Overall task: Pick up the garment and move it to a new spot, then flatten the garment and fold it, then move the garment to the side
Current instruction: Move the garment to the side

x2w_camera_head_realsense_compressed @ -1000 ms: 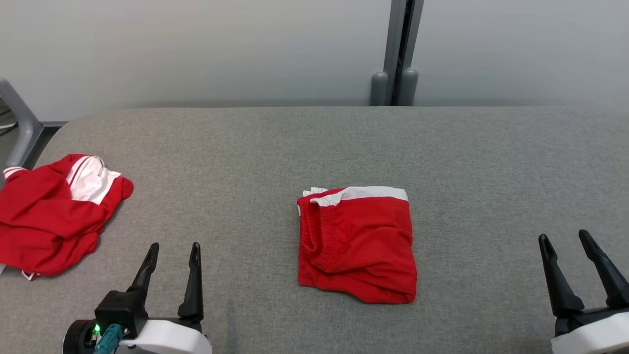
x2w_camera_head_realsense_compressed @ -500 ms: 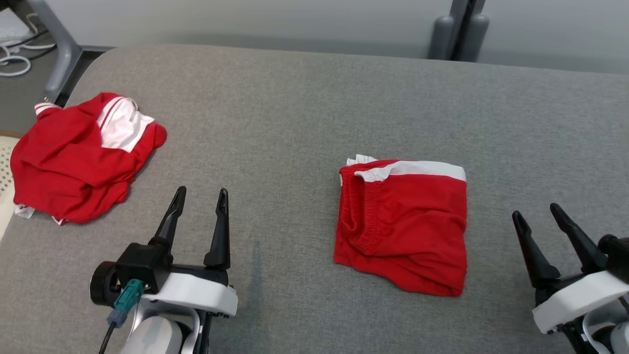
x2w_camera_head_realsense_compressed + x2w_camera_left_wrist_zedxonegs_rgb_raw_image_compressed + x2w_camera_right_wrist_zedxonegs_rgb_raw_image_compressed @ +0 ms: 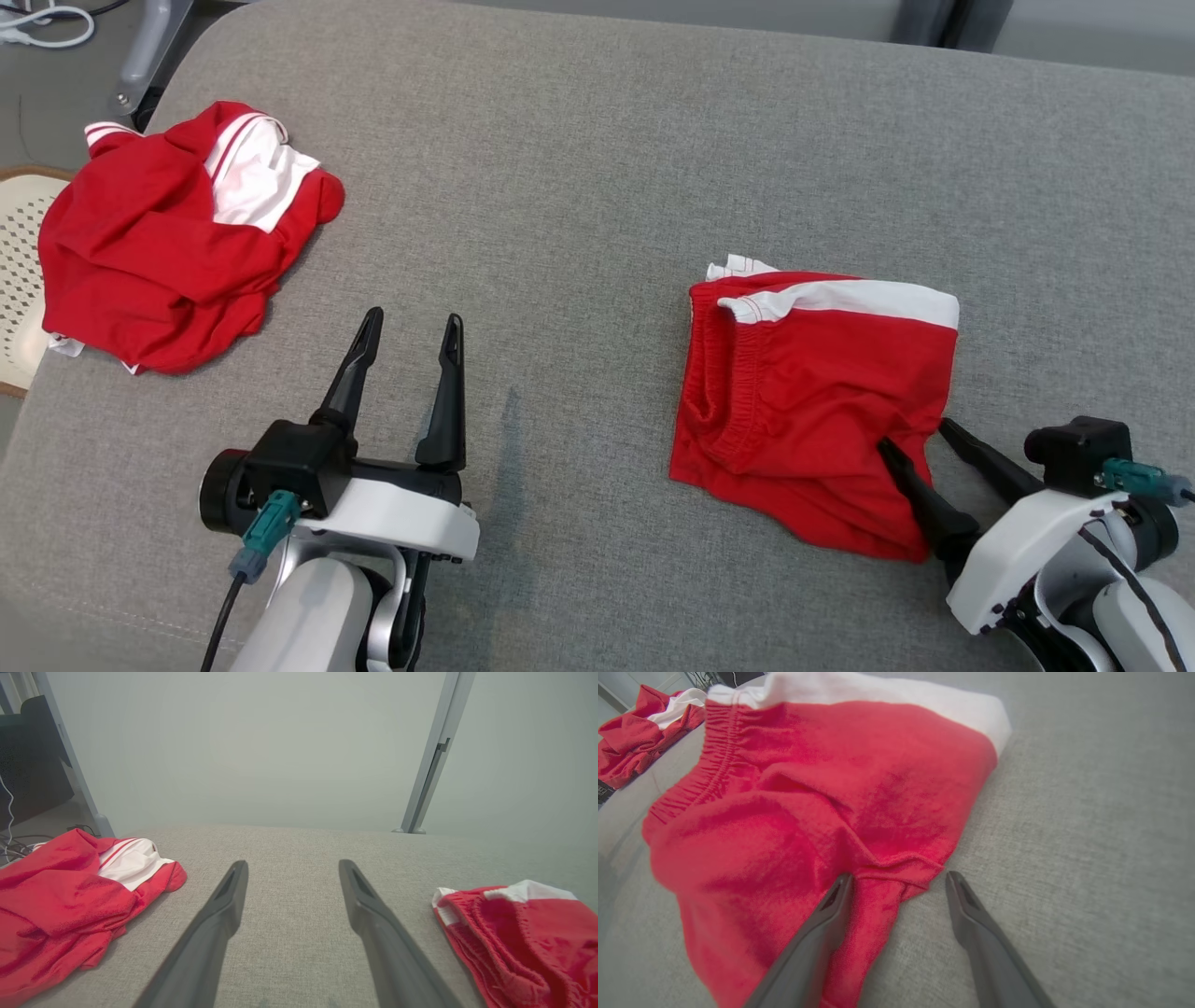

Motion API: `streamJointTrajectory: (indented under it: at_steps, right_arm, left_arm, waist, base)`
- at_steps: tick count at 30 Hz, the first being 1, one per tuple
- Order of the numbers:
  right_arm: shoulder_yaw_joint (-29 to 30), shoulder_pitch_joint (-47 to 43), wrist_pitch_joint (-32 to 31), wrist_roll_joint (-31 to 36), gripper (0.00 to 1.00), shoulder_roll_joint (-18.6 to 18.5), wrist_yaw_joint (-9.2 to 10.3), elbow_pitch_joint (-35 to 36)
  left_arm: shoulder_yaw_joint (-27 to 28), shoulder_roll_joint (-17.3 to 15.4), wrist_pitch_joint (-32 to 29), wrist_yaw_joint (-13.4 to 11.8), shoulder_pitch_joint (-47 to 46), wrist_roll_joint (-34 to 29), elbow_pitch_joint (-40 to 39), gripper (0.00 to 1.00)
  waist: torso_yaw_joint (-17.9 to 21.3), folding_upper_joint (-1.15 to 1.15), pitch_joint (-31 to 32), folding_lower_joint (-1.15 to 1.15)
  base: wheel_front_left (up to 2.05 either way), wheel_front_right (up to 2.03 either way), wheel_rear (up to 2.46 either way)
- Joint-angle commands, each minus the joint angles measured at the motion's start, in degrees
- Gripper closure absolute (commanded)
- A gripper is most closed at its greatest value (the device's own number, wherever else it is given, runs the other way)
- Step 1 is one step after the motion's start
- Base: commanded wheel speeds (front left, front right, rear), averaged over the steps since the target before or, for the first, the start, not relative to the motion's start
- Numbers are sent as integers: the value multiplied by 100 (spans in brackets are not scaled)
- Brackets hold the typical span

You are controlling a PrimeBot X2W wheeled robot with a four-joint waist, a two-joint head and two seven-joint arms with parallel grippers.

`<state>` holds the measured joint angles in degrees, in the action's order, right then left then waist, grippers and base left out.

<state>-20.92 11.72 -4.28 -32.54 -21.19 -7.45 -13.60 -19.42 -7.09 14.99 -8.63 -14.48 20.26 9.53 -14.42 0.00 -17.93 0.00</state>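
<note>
a grey soft surface (image 3: 579, 140) stands by a pale wall. the folded red shorts (image 3: 812, 392) lie flat on it, a bit right of the middle. the right gripper (image 3: 913, 435) is wide open at their near right corner, one finger over the cloth, one beside it. the left gripper (image 3: 414, 317) is wide open too, holding nothing. a crumpled red top (image 3: 159, 261) sits by the left edge.

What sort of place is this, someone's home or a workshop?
Probably a lab or test room: a grey padded table, blank wall panels with a metal post, and red shorts laid out.
</note>
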Motion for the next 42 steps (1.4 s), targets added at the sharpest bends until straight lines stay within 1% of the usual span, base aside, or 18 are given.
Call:
streamJointTrajectory:
  at_steps: [1, 3, 4, 5, 6, 7, 11, 16, 25, 31, 32, 34, 42]
  right_arm:
    - [-178, -46, -190, -111, 0, -3, -9, -95]
    - [-343, 4, -417, -275, 0, -76, -11, -195]
    - [-442, 28, -544, -346, 21, -112, -10, -255]
    - [-536, 55, -617, -457, 53, -117, -11, -259]
    - [-592, 94, -621, -521, 70, -124, -11, -253]
    - [-634, 147, -627, -567, 100, -151, -10, -263]
    - [-753, 324, -574, -702, 100, -259, -2, -314]
    - [-892, 587, -362, -722, 100, -463, 15, -316]
    - [-1367, 1277, 125, -729, 100, -850, 16, -376]
    - [-1770, 1789, 497, -899, 100, -1093, 16, -610]
    - [-1770, 1789, 497, -899, 100, -1093, 16, -610]
    - [-1896, 1972, 654, -940, 100, -1171, 17, -717]
    - [-2104, 2665, 1280, -1221, 100, -1737, 17, -1307]
  left_arm:
    - [48, -19, 21, 25, -54, -45, -3, 0]
    - [94, 9, 22, 51, -66, -87, 2, 0]
    - [109, 24, 22, 76, -70, -114, 6, 0]
    - [122, 37, 22, 105, -77, -136, 14, 0]
    - [134, 51, 22, 113, -87, -162, 20, 0]
    - [149, 62, 22, 138, -96, -196, 28, 0]
    - [204, 111, 23, 189, -106, -247, 39, 0]
    - [284, 124, 23, 234, -87, -337, 14, 0]
    - [375, 25, 23, 289, -269, -476, -69, 0]
    - [378, -64, 12, 301, -532, -565, -154, 0]
    - [378, -64, 12, 301, -532, -565, -154, 0]
    - [378, -112, -30, 297, -591, -584, -188, 0]
    - [252, -334, -279, 327, -904, -788, -573, 0]
  waist:
    - [15, 0, -16, 0]
    - [42, 0, -31, 0]
    - [56, 0, -34, 0]
    - [67, 0, -37, 0]
    - [80, 0, -39, 0]
    - [93, 0, -41, 0]
    - [176, 0, -50, 0]
    - [414, 0, -98, 0]
    - [1163, 0, -419, 0]
    - [1661, 0, -787, 0]
    - [1661, 0, -787, 0]
    - [1823, 0, -901, 0]
    - [2304, 0, -1361, 0]
  base:
    - [0, 0, 0]
    - [0, 0, 0]
    - [0, 0, 0]
    - [0, 0, 0]
    - [0, 0, 0]
    - [0, 0, 0]
    - [0, 0, 0]
    - [0, 0, 0]
    - [0, 0, 0]
    - [0, 0, 0]
    - [0, 0, 0]
    - [0, 0, 0]
    - [0, 0, 0]
